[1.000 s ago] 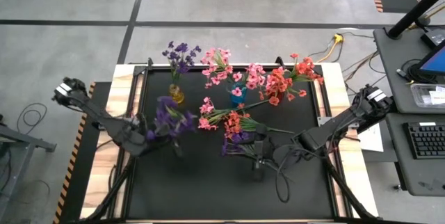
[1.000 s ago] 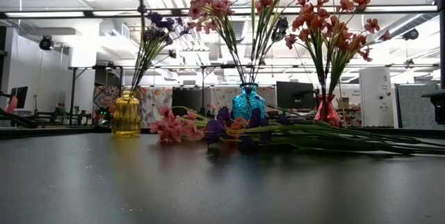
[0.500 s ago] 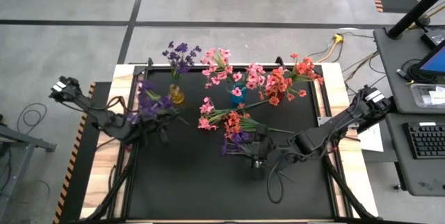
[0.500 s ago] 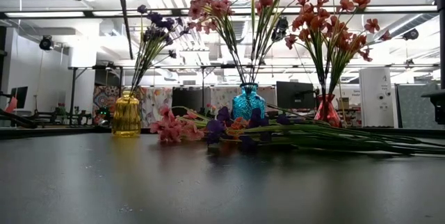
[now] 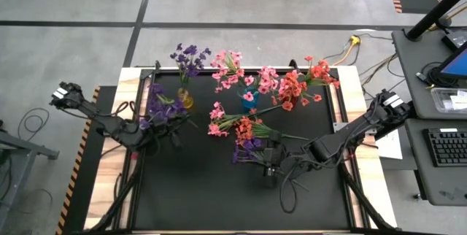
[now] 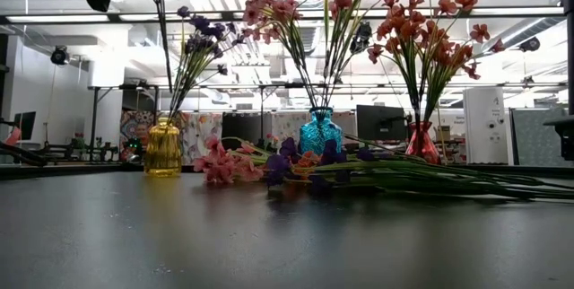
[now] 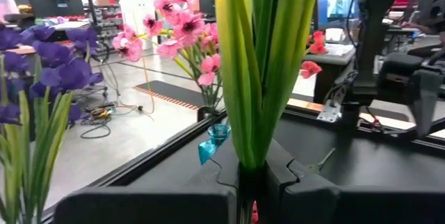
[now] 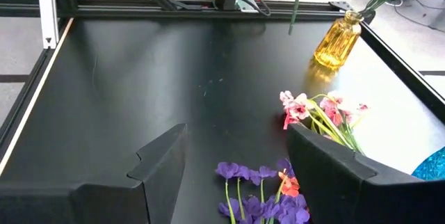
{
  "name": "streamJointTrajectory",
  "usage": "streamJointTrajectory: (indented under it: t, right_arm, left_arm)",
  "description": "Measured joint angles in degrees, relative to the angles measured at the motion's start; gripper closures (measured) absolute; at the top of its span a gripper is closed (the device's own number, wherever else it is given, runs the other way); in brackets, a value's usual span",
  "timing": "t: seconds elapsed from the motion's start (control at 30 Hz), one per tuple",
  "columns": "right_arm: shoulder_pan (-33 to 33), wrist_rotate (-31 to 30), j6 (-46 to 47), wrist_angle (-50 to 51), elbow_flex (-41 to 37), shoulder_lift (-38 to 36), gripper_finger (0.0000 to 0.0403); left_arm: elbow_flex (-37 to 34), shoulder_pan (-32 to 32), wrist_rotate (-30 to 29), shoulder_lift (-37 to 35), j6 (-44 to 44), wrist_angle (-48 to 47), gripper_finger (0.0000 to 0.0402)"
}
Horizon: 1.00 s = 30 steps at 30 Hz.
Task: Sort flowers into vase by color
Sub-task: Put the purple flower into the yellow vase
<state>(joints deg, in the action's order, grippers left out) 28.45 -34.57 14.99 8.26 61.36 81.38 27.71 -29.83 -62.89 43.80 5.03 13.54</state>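
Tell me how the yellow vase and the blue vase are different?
The yellow vase is amber and holds purple flowers; the blue vase is teal and holds pink flowers. The yellow one stands nearer the left gripper, the blue one mid-table. Both stand upright on the black table.

A robotics lab or workshop: bare concrete floor (image 5: pixel 241 1) with taped lines, loose cables (image 5: pixel 361 52), a keyboard (image 5: pixel 446 147) on a side desk, fluorescent ceiling lights (image 6: pixel 63 18).
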Motion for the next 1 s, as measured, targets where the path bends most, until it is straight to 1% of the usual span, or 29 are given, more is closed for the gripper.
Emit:
streamJointTrajectory:
  t: [0.23, 0.4, 0.57, 0.7, 0.8, 0.93, 1.0]
  right_arm:
    - [0.0, 0.02, -1.43, -0.1, 0.0, 0.02, 0.0165]
    - [0.0, 0.0, -3.29, -0.38, 0.0, 0.02, 0.0165]
    - [0.0, -0.04, -6.04, -0.59, 0.0, 0.02, 0.0165]
    - [0.0, -0.04, -7.09, -1.52, -0.02, 0.02, 0.0165]
    - [0.0, -0.02, -7.09, -1.54, 0.11, 0.02, 0.0165]
    - [0.0, -0.02, -6.94, -1.74, 0.63, 0.02, 0.0165]
    - [0.0, 0.02, -6.38, -1.67, 0.79, 0.03, 0.0165]
  left_arm:
    - [1.37, 2.54, 0.33, -0.24, -5.21, -0.13, 0.0401]
    - [3.72, 5.7, 5.58, -0.41, -10.4, -0.56, 0.0401]
    - [4.52, 10.45, 6.18, -0.43, -14.59, -0.77, 0.0401]
    - [4.38, 14.13, 10.6, -0.41, -12.88, -1.02, 0.0401]
    - [4.15, 15.28, 14.43, -0.3, -10.44, -1.35, 0.0401]
    - [4.13, 15.33, 14.49, -0.3, -9.1, -1.82, 0.0401]
    - [4.08, 15.36, 13.5, -0.28, -8.75, -2.01, 0.0401]
